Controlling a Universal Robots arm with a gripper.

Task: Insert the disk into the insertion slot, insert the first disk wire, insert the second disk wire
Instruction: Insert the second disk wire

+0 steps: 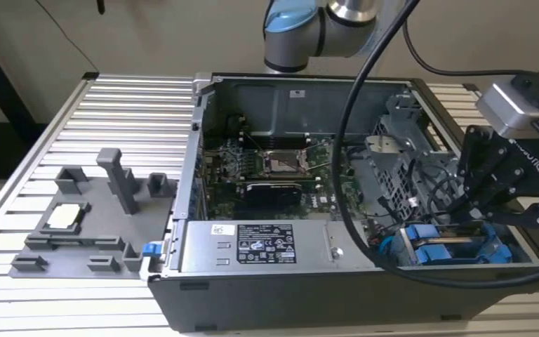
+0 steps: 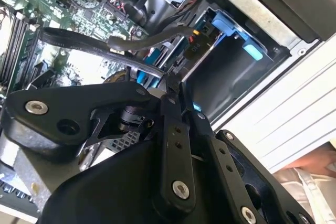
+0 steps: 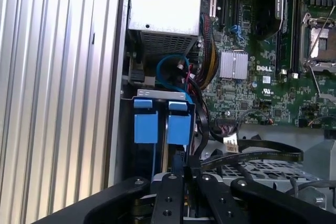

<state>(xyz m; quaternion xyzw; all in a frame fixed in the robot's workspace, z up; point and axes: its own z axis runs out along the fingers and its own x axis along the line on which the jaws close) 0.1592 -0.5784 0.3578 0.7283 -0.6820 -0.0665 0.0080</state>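
- Hovering at the lower right of the exterior view, the pincer (image 1: 483, 210) sits over the front corner of the open computer case (image 1: 279, 295), just above the blue carriers.
- Pincer state: fingers (image 3: 176, 182) drawn close together in the first wrist view; whether they pinch anything, cannot tell. A dark flat cable (image 3: 262, 156) arcs just beside them.
- Insertion slot (image 1: 396, 246): grey metal bay in the case's lower right corner. Inside it, the disk (image 1: 480, 249) in its blue carrier.
- Blue end tabs (image 3: 157, 121): two counted, side by side, in the first wrist view, seated in the bay next to the case wall.
- Case contents, exterior view: one green motherboard (image 1: 250, 165) with one square socket (image 1: 283, 163) at frame centre; one grey power-supply box (image 1: 260, 246) with a sticker along the lower edge.
- Counter (image 1: 129, 112): ribbed metal, carrying the case and, at left of frame, one grey fixture tray (image 1: 92, 225) with upright posts and one pale square part (image 1: 67, 216) lying in it.
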